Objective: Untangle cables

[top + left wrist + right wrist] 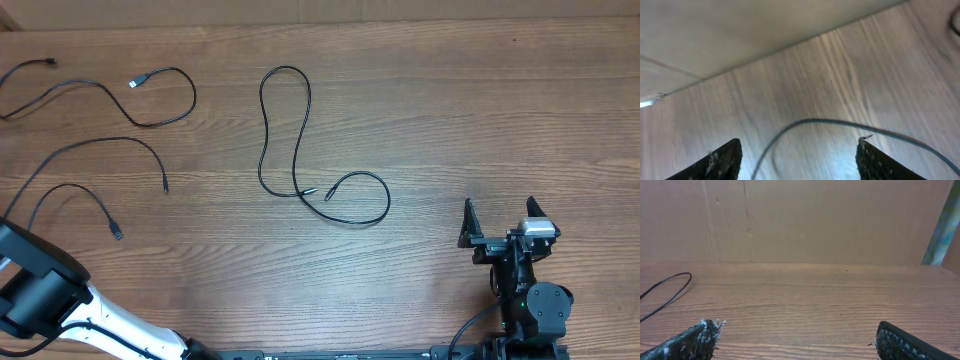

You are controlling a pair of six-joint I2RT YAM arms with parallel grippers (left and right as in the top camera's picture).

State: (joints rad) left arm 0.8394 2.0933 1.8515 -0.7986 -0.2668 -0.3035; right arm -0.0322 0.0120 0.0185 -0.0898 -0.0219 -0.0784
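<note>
Several thin black cables lie on the wooden table. One looped cable (300, 150) lies in the middle, and its edge shows in the right wrist view (671, 291). A cable with a silvery plug (135, 82) curls at the far left. Two more cables (100, 145) (75, 190) arch near the left edge. My left gripper (800, 145) is open well above the table, with a thin cable (830, 121) curving between its fingers and untouched. Its fingers are hidden in the overhead view. My right gripper (500, 206) (797, 330) is open and empty at the front right, well away from the cables.
The left arm (40, 290) reaches in at the front left corner. The right arm's base (535, 305) stands at the front right. A brown cardboard wall (800, 220) rises behind the table's far edge.
</note>
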